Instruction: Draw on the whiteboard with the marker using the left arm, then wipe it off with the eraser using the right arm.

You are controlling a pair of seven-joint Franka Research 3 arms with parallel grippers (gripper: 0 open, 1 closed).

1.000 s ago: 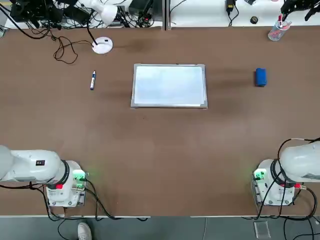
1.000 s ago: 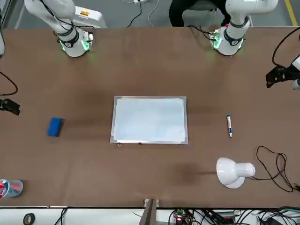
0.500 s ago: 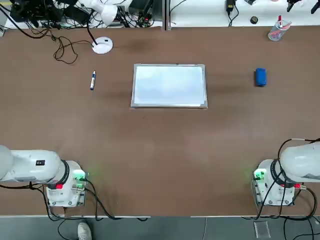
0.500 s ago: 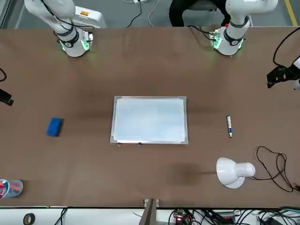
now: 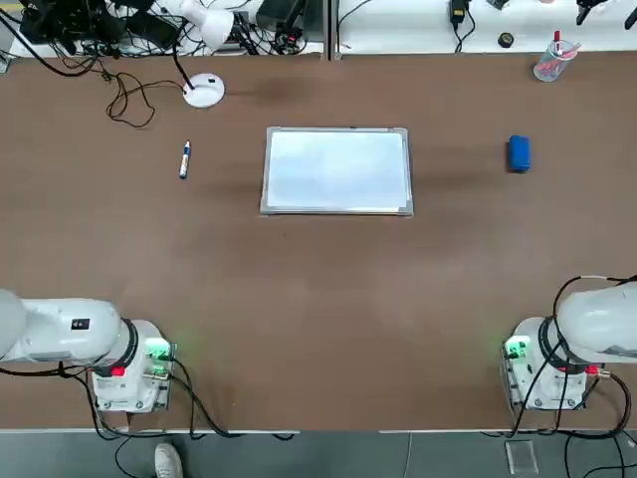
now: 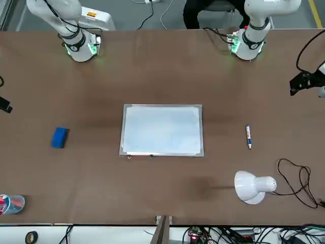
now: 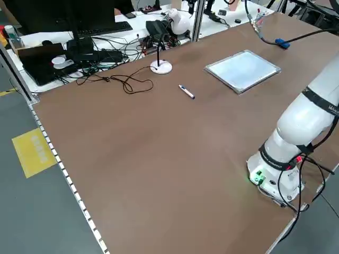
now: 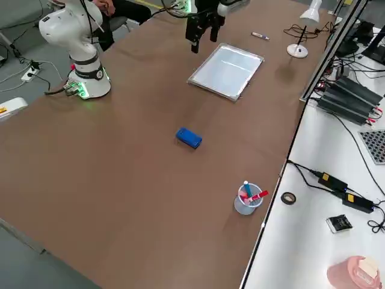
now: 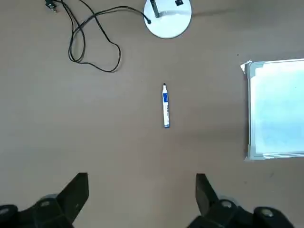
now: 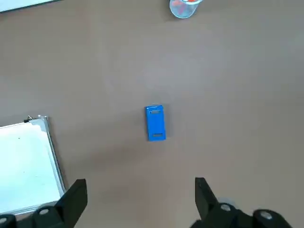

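The whiteboard [image 5: 336, 170] lies flat mid-table, its surface blank. To its left the marker [image 5: 185, 159] rests on the brown tabletop; to its right sits the blue eraser [image 5: 519, 153]. My left gripper [image 9: 141, 194] hangs high over the marker [image 9: 166, 105], open and holding nothing; it shows at the front view's right edge [image 6: 304, 81]. High above the eraser [image 10: 155, 123], my right gripper [image 10: 140, 197] is also open and holds nothing; only a bit of it shows at the front view's left edge [image 6: 4, 105].
A white desk lamp [image 5: 204, 91] with a looping black cable [image 5: 129, 100] stands beyond the marker. A clear cup [image 5: 550, 62] with red items sits at the far right corner. Both arm bases [image 5: 129, 373] [image 5: 542, 368] stand at the near edge.
The right gripper has slid further toward the frame edge in the top and front views. The left gripper, whiteboard, marker and eraser have stayed put.
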